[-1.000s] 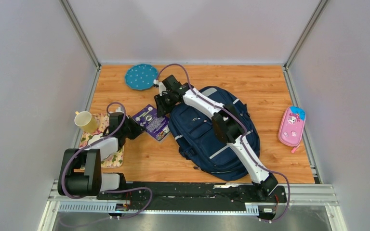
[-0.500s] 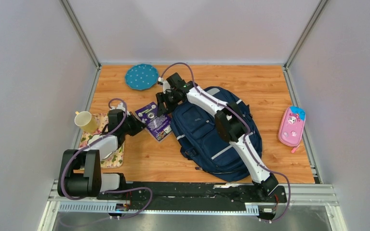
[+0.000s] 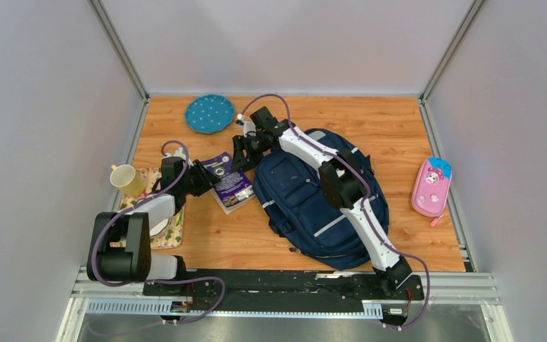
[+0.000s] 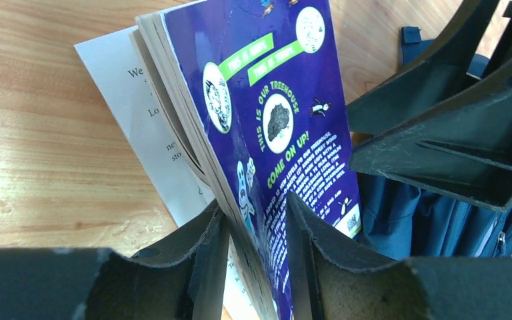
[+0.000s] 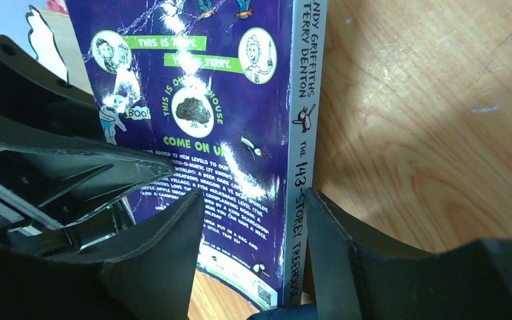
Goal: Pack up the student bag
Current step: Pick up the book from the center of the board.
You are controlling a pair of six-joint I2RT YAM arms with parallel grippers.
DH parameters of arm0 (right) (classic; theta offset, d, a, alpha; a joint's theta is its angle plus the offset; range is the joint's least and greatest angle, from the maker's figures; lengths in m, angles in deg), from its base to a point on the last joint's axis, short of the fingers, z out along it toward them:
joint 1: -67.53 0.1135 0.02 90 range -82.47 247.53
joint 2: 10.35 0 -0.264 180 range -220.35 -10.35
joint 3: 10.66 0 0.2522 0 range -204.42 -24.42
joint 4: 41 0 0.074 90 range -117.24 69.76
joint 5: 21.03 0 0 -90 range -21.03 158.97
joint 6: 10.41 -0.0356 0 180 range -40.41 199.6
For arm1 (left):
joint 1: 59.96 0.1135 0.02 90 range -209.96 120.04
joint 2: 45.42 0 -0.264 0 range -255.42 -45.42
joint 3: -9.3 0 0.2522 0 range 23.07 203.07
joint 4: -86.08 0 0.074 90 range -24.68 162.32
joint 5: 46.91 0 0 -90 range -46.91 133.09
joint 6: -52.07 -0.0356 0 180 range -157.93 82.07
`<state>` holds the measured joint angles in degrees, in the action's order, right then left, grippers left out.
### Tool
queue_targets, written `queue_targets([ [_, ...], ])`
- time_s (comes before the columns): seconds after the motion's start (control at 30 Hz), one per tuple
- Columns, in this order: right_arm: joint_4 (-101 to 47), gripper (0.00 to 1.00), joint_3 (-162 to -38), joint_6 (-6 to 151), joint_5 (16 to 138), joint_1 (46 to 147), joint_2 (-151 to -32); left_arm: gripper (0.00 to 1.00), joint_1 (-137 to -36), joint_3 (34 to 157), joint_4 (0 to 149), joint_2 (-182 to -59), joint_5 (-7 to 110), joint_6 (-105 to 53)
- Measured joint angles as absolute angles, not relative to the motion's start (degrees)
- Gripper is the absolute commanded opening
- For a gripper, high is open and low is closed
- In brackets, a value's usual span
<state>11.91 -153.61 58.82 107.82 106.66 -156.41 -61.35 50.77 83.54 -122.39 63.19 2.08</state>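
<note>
The student bag (image 3: 313,206) lies flat mid-table, navy with a grey stripe; its fabric also shows in the left wrist view (image 4: 407,220). A purple paperback book (image 3: 229,184) rests against the bag's left side, tipped up off its white first page (image 4: 140,100). My left gripper (image 3: 203,176) comes at it from the left. It is open, and the book's page edge (image 4: 273,113) stands between its jaws (image 4: 253,202). My right gripper (image 3: 246,153) reaches over the bag. It is open (image 5: 255,193), straddling the book's spine corner (image 5: 300,200).
A blue dotted plate (image 3: 209,113) lies at the back left. A yellow mug (image 3: 125,178) stands on a floral mat (image 3: 149,221) beside the left arm. A pink pencil case (image 3: 431,187) lies by the right wall. Grey walls enclose three sides.
My left gripper has stayed beside the book and its jaws have opened around the page edge. The right gripper has hardly moved, and the book is still beside the bag.
</note>
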Motion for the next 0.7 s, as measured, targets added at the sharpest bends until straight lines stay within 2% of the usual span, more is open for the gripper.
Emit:
queue_targets([
  [0.03, 11.8, 0.58, -153.6, 58.6, 108.1, 106.7, -156.4, 0.28, -61.4, 50.7, 84.0, -123.0, 63.3, 2.3],
  [0.1, 11.7, 0.57, -153.6, 58.4, 108.2, 106.7, -156.4, 0.13, -61.3, 50.6, 84.9, -123.9, 63.5, 3.0],
  [0.13, 11.7, 0.57, -153.6, 58.3, 108.5, 106.7, -156.4, 0.0, -61.3, 50.5, 85.1, -124.2, 63.8, 3.3],
  [0.23, 11.7, 0.59, -153.6, 58.0, 108.4, 106.7, -156.4, 0.0, -61.3, 50.5, 85.6, -124.3, 64.2, 4.2],
  [0.43, 11.1, 0.88, -153.6, 56.0, 109.2, 106.8, -156.0, 0.0, -61.3, 50.8, 83.4, -120.7, 64.6, 3.7],
  [0.47, 10.8, 0.9, -153.6, 55.5, 109.6, 106.8, -155.5, 0.0, -61.4, 51.3, 82.1, -119.2, 64.9, 3.2],
  [0.6, 7.1, 0.91, -151.6, 53.0, 110.0, 106.1, -150.3, 0.0, -61.7, 56.9, 75.6, -113.4, 66.0, 0.2],
  [0.7, 2.1, 0.92, -146.3, 51.3, 110.8, 104.7, -141.8, 0.0, -61.7, 61.9, 73.0, -109.3, 67.3, -1.4],
])
